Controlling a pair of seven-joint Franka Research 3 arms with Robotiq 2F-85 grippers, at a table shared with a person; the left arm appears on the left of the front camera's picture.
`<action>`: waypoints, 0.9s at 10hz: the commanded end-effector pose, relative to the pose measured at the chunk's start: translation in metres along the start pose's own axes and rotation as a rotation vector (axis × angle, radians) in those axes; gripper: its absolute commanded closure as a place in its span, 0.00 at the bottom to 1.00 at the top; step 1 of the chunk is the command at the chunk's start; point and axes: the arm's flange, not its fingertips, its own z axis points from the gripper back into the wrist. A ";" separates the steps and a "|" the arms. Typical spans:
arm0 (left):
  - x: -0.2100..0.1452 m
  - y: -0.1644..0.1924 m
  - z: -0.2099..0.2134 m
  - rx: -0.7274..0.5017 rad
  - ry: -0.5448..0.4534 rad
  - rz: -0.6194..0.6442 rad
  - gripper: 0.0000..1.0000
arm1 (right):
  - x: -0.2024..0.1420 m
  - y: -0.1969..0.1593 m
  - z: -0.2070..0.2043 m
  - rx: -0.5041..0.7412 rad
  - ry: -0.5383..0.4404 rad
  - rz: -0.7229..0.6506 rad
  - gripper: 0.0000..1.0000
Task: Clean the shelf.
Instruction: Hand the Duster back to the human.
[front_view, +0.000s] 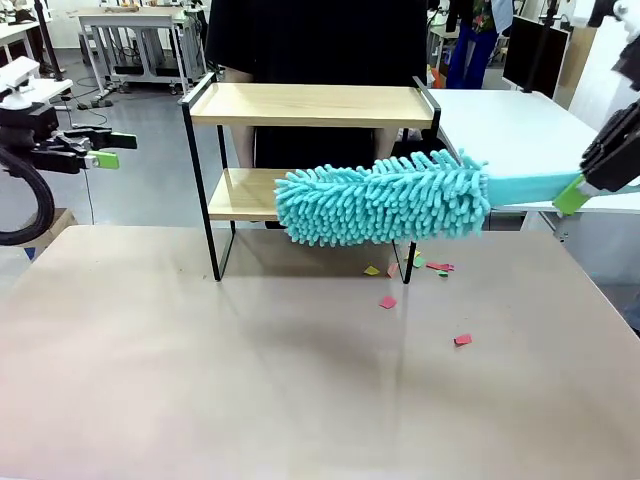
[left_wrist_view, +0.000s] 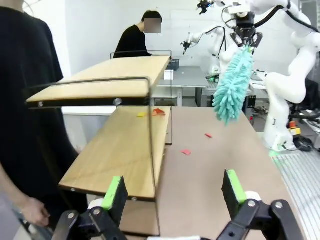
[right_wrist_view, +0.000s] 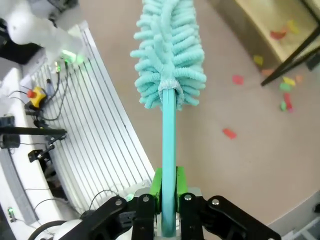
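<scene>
The right gripper (front_view: 572, 194) at 3 o'clock in the front view is clamped on the flat handle (right_wrist_view: 168, 150) of a teal duster (front_view: 385, 197), its green pads (right_wrist_view: 156, 186) pressed to either side of it. The fluffy head is held up above the table, in front of the shelf's (front_view: 310, 104) lower board (front_view: 236, 193) toward its right end; whether it touches the board cannot be told. The left gripper (front_view: 108, 150) sits at 9 o'clock, jaws spread wide and empty, well apart from the shelf. The shelf stands at 12 o'clock on the table (front_view: 200, 370), a person (front_view: 310, 40) just behind it. Paper scraps (front_view: 388, 302) lie on the table near the shelf's right leg, at about 4 o'clock from it, and a few more rest on the lower board (left_wrist_view: 156, 112).
</scene>
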 end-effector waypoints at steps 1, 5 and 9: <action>0.002 -0.028 -0.001 0.047 0.020 0.013 0.00 | -0.002 -0.005 -0.015 0.053 0.059 0.028 0.87; 0.002 -0.014 0.000 0.016 0.001 0.003 0.00 | -0.002 -0.004 -0.008 0.014 0.017 0.010 0.87; 0.015 -0.078 -0.029 0.048 -0.037 0.084 0.00 | -0.027 -0.046 -0.051 0.099 -0.220 0.065 0.87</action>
